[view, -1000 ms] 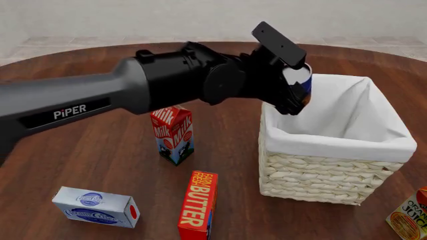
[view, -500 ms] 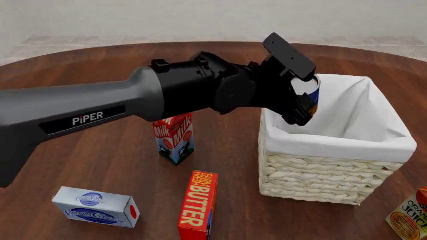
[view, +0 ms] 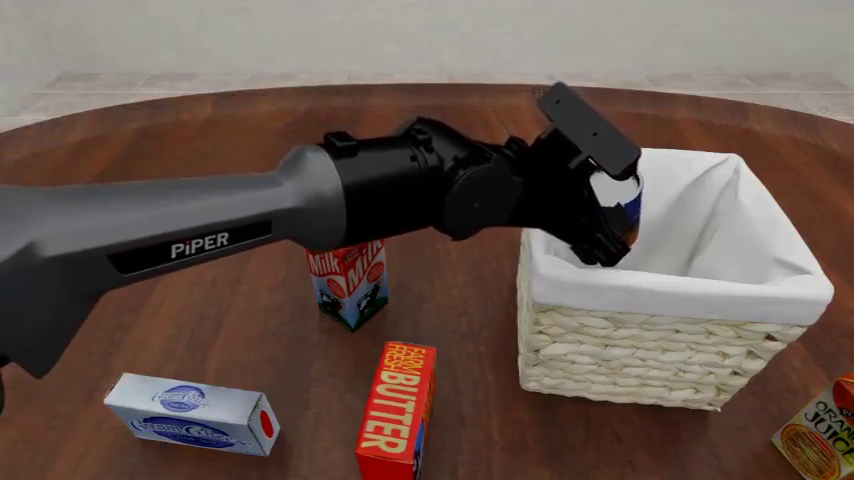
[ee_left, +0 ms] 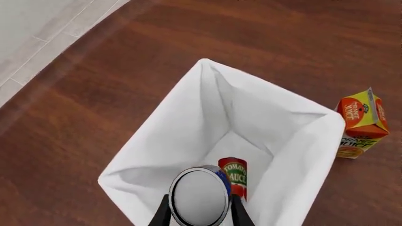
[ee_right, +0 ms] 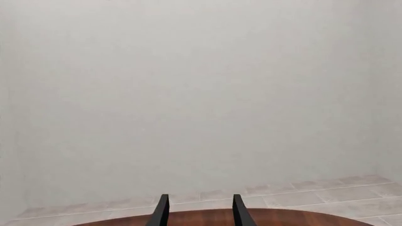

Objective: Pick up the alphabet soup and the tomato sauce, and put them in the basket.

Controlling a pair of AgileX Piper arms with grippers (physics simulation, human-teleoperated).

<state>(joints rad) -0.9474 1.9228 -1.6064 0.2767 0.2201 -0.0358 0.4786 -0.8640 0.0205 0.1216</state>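
Blue-labelled alphabet soup is clamped in my left gripper above the basket. I'd lower before releasing, clear of the tomato sauce. Right gripper: parted, empty.

Front view: high on the arms' side, looking forward and down over the round dark wooden table, wide enough to catch the far edge and the pale wall. Left wrist view: staring straight down, close, into the square cream wicker basket with white cloth lining. Shared with the front view: that basket and the orange juice carton beside it. Right wrist view: level, facing the wall, showing only the table's far edge.
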